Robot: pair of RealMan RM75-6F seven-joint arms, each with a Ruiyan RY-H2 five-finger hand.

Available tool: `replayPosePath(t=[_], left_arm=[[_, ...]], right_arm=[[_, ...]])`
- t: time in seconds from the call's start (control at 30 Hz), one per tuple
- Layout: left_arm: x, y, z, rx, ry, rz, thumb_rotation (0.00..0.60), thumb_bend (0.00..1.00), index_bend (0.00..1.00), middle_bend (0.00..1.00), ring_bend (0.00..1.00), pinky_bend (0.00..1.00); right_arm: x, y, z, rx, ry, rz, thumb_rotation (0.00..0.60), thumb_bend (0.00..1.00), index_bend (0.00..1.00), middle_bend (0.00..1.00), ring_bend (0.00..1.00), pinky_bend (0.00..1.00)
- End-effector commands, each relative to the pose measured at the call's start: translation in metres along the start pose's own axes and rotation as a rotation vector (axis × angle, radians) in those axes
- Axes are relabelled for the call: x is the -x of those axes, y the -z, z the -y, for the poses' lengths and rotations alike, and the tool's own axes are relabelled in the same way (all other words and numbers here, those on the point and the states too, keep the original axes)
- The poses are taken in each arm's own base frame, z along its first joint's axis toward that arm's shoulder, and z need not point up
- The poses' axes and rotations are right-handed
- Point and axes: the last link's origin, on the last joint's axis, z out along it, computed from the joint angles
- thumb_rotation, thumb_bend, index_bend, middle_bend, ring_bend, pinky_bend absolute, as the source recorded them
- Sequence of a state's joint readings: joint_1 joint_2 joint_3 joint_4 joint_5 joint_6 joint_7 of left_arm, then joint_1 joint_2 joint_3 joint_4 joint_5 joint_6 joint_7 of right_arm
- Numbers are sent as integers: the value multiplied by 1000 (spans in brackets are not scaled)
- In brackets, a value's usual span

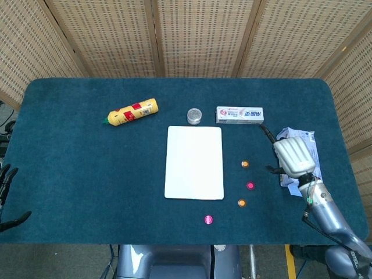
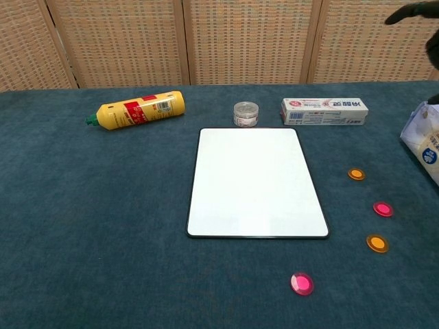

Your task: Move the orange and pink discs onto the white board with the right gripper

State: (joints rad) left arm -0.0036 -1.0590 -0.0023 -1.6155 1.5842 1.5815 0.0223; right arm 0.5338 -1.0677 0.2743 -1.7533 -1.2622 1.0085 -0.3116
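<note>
Resting off the table's left edge near its front corner, the left hand (image 1: 7,195) shows only as dark fingers, spread apart and holding nothing. On the blue table (image 1: 75,168), toward the back edge, a yellow bottle (image 1: 132,111) lies on its side with its green cap pointing left. To its right stand a small clear jar (image 2: 245,114) and then a long toothpaste box (image 2: 324,111), both just behind the white board (image 2: 255,181), which lies flat in the middle of the table with nothing on it. Four discs sit on the cloth, all apart from the board: a pink disc (image 2: 301,283) near the front edge beyond the board's front right corner, then an orange disc (image 2: 356,174), a second pink disc (image 2: 383,209) and a second orange disc (image 2: 376,243) in a loose column between the board and the right edge. Near the right edge, the right hand (image 1: 294,157) hangs palm-down above a crumpled white packet (image 2: 423,145), a finger and the thumb spread wide apart and gripping nothing.
</note>
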Motion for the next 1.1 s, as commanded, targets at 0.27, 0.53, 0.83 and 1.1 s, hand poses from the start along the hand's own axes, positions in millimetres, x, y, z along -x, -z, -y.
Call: replayPosePath(t=[0.27, 0.53, 0.83, 1.1], left_arm=[[4, -15, 0, -26, -2, 32, 600, 0, 0, 0, 0, 0], [6, -17, 1, -30, -5, 52, 600, 0, 0, 0, 0, 0], [5, -16, 2, -30, 0, 47, 600, 0, 0, 0, 0, 0], [6, -16, 1, -27, -4, 53, 600, 0, 0, 0, 0, 0]], right_arm=[[60, -75, 47, 18, -13, 243, 600, 208, 337, 975, 939, 1000], [94, -82, 63, 97, -10, 298, 600, 261, 388, 981, 945, 1000], [100, -84, 77, 106, 27, 298, 600, 386, 388, 981, 945, 1000], [116, -81, 71, 125, 102, 319, 600, 387, 388, 981, 945, 1000]])
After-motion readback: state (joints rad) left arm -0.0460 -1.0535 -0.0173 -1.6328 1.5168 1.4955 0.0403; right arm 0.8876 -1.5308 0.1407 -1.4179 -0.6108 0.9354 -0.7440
